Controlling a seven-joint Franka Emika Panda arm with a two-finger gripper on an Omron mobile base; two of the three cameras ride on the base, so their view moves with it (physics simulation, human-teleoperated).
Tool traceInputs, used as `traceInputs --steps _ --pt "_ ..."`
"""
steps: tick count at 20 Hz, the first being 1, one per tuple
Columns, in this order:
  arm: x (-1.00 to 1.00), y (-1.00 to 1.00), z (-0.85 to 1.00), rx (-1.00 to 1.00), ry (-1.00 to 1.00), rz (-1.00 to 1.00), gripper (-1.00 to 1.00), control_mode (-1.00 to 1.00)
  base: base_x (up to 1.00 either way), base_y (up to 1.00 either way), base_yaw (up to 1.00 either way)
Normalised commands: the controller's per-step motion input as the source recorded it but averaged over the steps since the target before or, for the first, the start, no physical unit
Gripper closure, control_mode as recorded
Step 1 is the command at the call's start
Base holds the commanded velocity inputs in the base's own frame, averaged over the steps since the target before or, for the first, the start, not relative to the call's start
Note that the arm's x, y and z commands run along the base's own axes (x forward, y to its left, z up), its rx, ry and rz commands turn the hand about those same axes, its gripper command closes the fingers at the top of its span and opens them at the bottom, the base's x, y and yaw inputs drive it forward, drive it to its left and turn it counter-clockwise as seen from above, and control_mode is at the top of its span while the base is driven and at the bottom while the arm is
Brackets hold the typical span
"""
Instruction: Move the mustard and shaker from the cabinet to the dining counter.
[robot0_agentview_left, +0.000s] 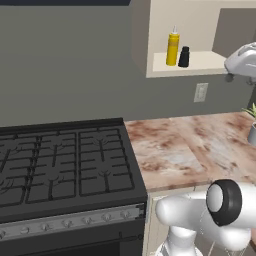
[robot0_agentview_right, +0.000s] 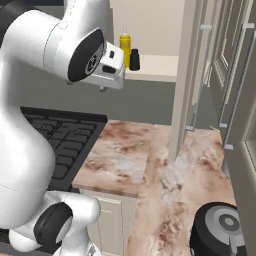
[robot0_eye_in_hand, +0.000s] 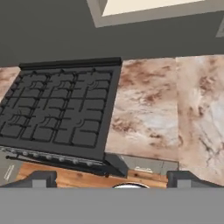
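- The mustard (robot0_agentview_left: 172, 49) and the shaker (robot0_agentview_left: 184, 57) stand upright on the pale inner shelf of the cabinet (robot0_agentview_left: 195, 62), side by side and just touching or nearly so. The door is swung open, so both are reachable from the front.
- In the left base view the shaker is to the right of the mustard, and both are near the front edge of the shelf; this placement probably favours a straight horizontal approach.
- The gripper (robot0_eye_in_hand: 111, 181) points down over the stove (robot0_eye_in_hand: 61, 107) and the adjoining marbled bench (robot0_eye_in_hand: 153, 109). Its jaws stand wide apart and hold nothing.
- In the hand view, the cabinet's lower edge lies along the top of the picture, far from the finger tips (robot0_eye_in_hand: 39, 178). The bottles are therefore above and beyond the jaws, well apart from them.
- In the right base view the hand (robot0_agentview_right: 107, 65) is raised to about shelf height, just beside the mustard in the picture, but how far it is from the bottle in depth cannot be told.
- Judgement: neither item is gripped yet. The hand must tilt up toward the shelf before the jaws can bracket either one.
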Motion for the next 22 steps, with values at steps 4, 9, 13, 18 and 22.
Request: traceInputs --steps 4,9,13,18,22 --pt "0.57 0.0 0.0 0.22 0.0 0.0 -1.0 -1.0 0.0 0.0 0.0" --pt "0.45 0.0 0.0 0.14 -0.05 0.0 -1.0 -1.0 0.0 0.0 0.0" --pt "0.47 0.0 -0.01 0.04 -0.12 0.0 -1.0 -1.0 0.0 0.0 0.0" --pt "0.33 0.0 -0.11 0.0 -0.3 -0.03 -1.0 -1.0 0.0 0.0 0.0" --pt "0.29 0.0 -0.06 0.0 -0.31 -0.06 -1.0 -1.0 0.0 0.0 0.0"
